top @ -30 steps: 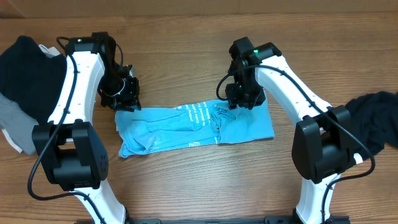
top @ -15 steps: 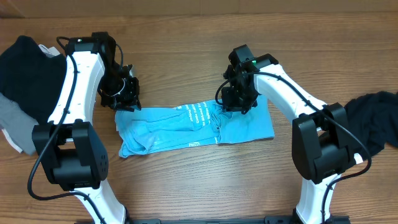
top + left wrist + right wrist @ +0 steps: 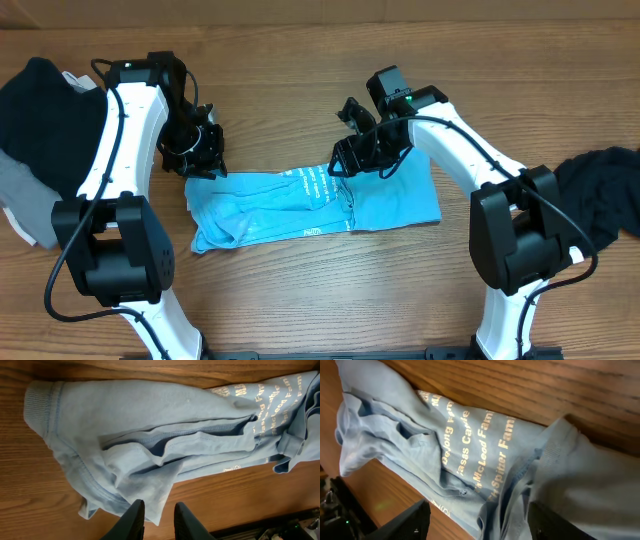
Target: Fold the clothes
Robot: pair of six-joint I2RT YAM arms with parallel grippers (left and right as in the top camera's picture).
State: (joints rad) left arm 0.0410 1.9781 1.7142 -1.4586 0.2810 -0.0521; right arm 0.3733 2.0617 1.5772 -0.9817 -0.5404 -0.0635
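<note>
Above shirt (image 3: 315, 205) top edge, right hand (image 3: 345, 165) open

wooden table (image 3: 300, 80)

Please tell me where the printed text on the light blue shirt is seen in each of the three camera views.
Overhead: printed text mid-shirt, just left of the right gripper.
Left wrist: printed text at upper right.
Right wrist: printed text across the centre.
Shared landmark: light blue shirt on the wooden table.
</note>
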